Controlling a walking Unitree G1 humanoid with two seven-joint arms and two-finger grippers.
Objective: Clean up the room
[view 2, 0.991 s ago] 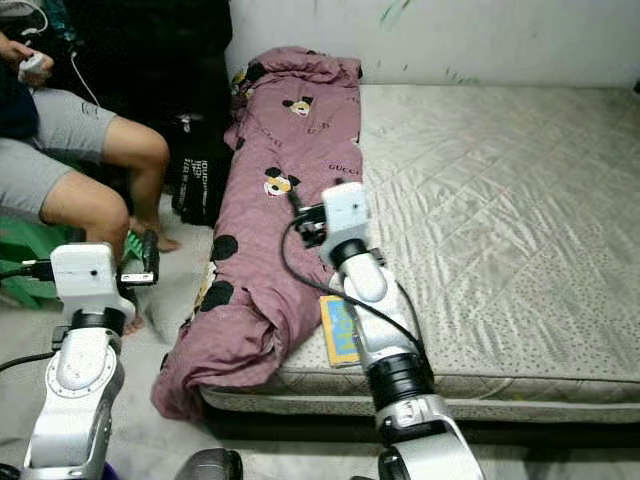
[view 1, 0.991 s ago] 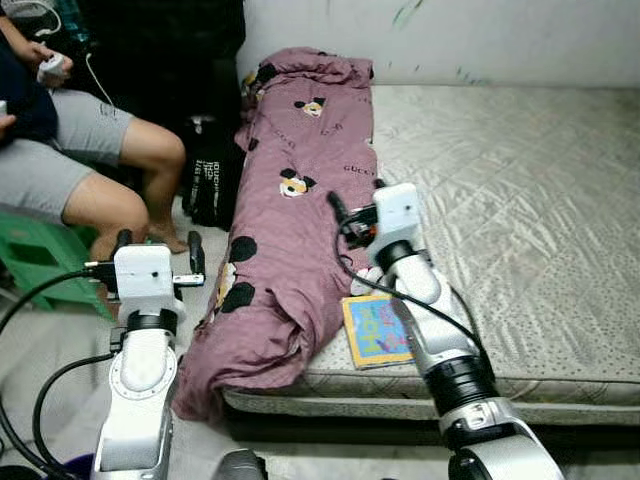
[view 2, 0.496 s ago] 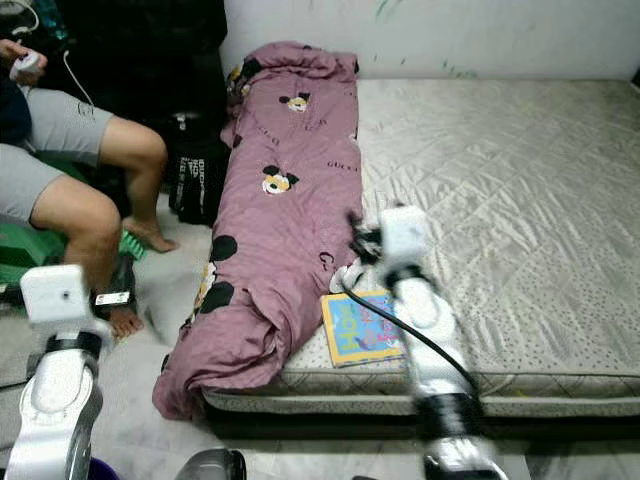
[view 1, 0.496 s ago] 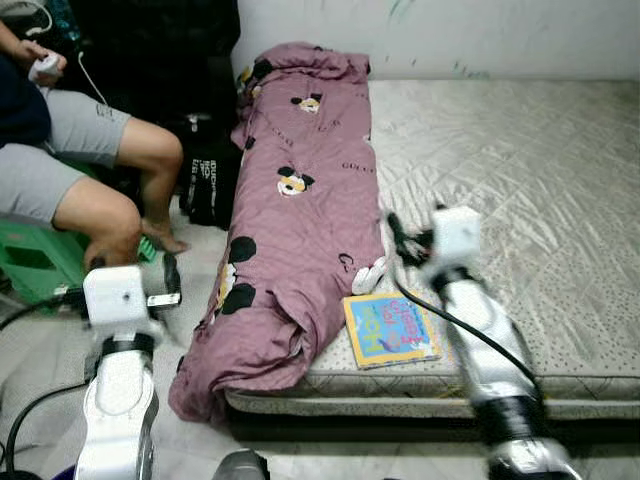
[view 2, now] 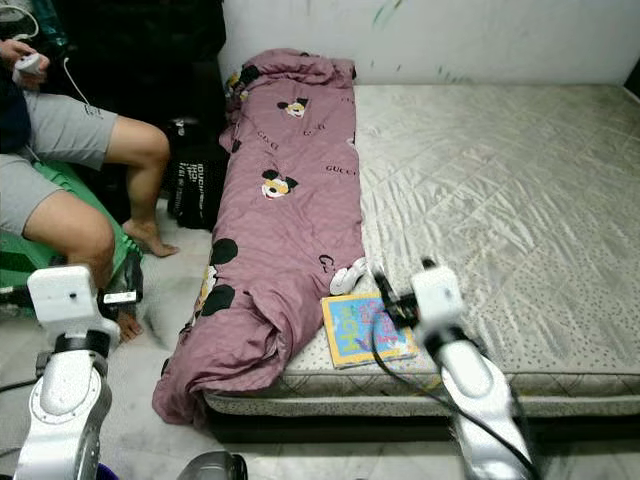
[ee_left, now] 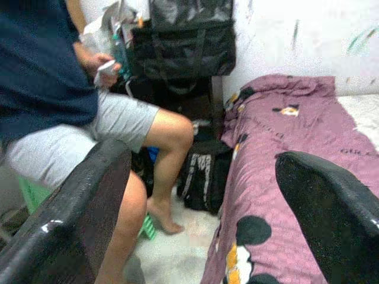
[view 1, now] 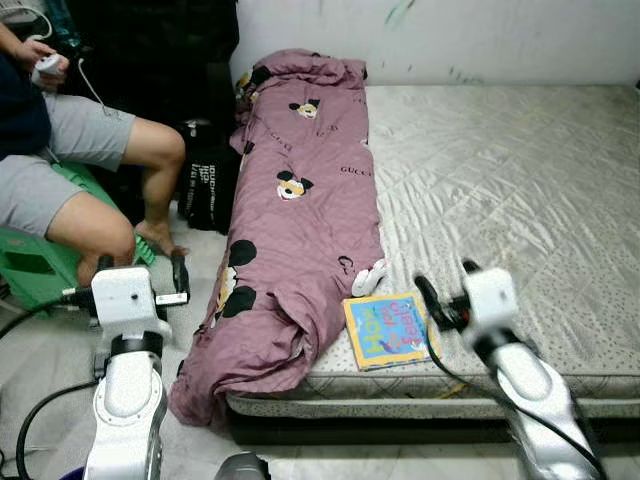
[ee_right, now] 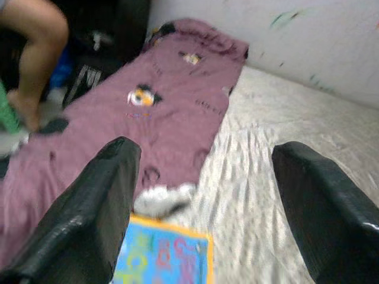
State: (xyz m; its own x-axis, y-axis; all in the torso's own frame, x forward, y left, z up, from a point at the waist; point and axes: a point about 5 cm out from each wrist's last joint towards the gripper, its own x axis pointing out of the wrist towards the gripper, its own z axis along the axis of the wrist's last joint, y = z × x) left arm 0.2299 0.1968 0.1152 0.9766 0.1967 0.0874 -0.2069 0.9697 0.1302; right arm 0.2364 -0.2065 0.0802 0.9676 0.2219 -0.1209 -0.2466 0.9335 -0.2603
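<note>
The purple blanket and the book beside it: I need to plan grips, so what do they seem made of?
The purple blanket looks like soft, matte woven fabric, probably cotton: it creases and slumps over the mattress edge. The book appears to be glossy card or paper, going by its flat, stiff shape and bright printed cover. Its thickness cannot be judged.

The bare mattress (view 1: 520,190) lay open to the right of the purple blanket (view 1: 300,230) and the book (view 1: 388,330), while a seated person's legs (view 1: 110,190) and a black bag (view 1: 208,185) crowded the floor on the left.
</note>
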